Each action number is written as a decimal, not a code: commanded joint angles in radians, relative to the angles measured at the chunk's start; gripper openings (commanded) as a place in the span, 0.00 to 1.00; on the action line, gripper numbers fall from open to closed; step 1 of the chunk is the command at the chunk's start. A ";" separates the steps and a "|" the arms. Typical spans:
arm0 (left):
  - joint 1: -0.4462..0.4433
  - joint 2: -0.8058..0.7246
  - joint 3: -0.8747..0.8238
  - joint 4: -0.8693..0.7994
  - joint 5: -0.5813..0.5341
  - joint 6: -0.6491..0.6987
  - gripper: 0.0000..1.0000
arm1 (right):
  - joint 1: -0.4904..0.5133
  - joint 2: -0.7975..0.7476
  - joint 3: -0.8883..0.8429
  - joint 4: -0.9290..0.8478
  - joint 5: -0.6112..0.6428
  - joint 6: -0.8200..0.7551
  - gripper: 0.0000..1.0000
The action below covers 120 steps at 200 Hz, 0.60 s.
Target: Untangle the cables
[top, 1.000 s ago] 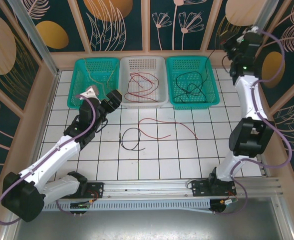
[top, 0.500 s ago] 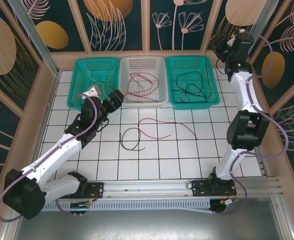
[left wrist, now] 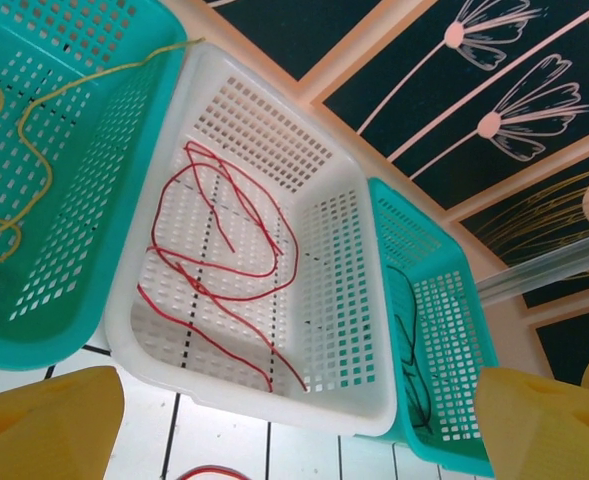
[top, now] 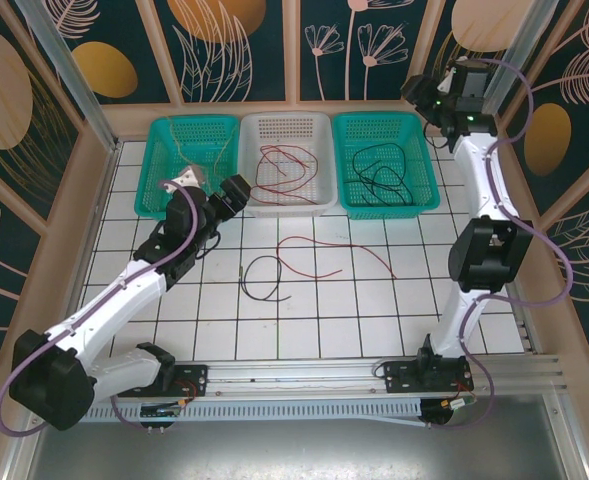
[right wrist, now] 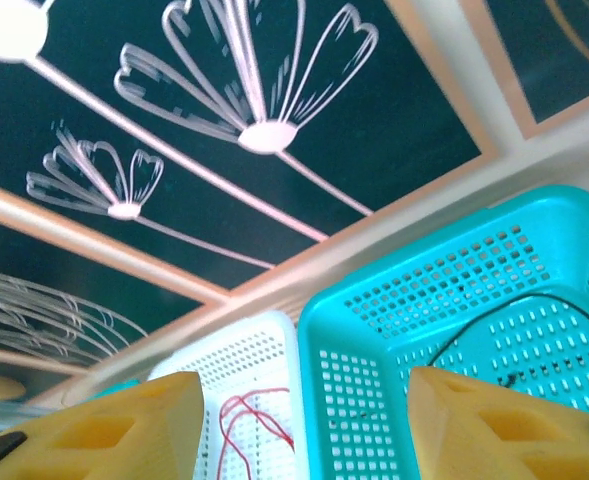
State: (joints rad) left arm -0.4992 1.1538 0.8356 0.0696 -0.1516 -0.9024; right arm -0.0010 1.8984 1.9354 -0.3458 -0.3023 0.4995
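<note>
On the tiled floor a red cable (top: 334, 250) and a black cable (top: 264, 275) lie crossing each other near the middle. Another red cable (top: 282, 170) (left wrist: 214, 250) rests in the white basket (top: 319, 205), black cables (top: 382, 172) (left wrist: 409, 350) in the right teal basket (top: 426, 200), and a yellow cable (top: 189, 150) (left wrist: 34, 110) in the left teal basket (top: 149, 205). My left gripper (top: 232, 195) (left wrist: 294, 440) hovers open at the white basket's near-left corner, nothing between its fingers. High over the right teal basket's far corner, my right gripper (top: 419, 92) (right wrist: 299, 430) is open and holds nothing.
The three baskets stand in a row against the back wall. Patterned wall panels enclose the floor on three sides, with an aluminium rail (top: 304, 375) along the near edge. The right arm's column (top: 484, 260) rises at the right side.
The right gripper swung left along the back wall and opened; the black cable that rose to it now lies in the right teal basket. The left gripper edged slightly toward the baskets.
</note>
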 commanded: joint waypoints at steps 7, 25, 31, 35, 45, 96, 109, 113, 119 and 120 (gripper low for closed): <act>0.010 0.028 0.027 -0.035 0.056 -0.007 0.87 | 0.140 -0.201 -0.153 -0.006 0.079 -0.128 0.56; 0.013 0.041 0.026 -0.053 0.081 -0.007 0.84 | 0.245 -0.324 -0.381 0.078 0.099 -0.141 0.57; 0.013 0.045 0.026 -0.063 0.090 -0.006 0.83 | 0.285 -0.359 -0.457 0.105 0.101 -0.137 0.57; 0.013 0.047 0.026 -0.067 0.095 -0.006 0.82 | 0.310 -0.381 -0.502 0.118 0.105 -0.135 0.57; 0.014 0.053 0.026 -0.080 0.111 -0.004 0.81 | 0.388 -0.422 -0.605 0.141 0.120 -0.126 0.57; 0.014 0.067 0.011 -0.166 0.145 0.033 0.68 | 0.735 -0.435 -0.876 0.159 0.229 -0.062 0.47; 0.015 0.064 -0.004 -0.176 0.151 0.032 0.63 | 0.795 -0.406 -0.892 0.156 0.269 -0.040 0.45; 0.016 0.061 -0.009 -0.178 0.152 0.030 0.61 | 0.809 -0.396 -0.894 0.157 0.279 -0.033 0.44; 0.016 0.059 -0.017 -0.182 0.152 0.026 0.59 | 0.826 -0.375 -0.896 0.158 0.292 -0.020 0.43; 0.015 0.058 -0.019 -0.182 0.152 0.026 0.58 | 0.828 -0.371 -0.896 0.158 0.294 -0.018 0.42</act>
State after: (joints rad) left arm -0.4896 1.2125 0.8360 -0.0654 -0.0246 -0.8810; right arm 0.7673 1.4891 1.0489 -0.2237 -0.1104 0.4294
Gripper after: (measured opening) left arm 0.618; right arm 0.441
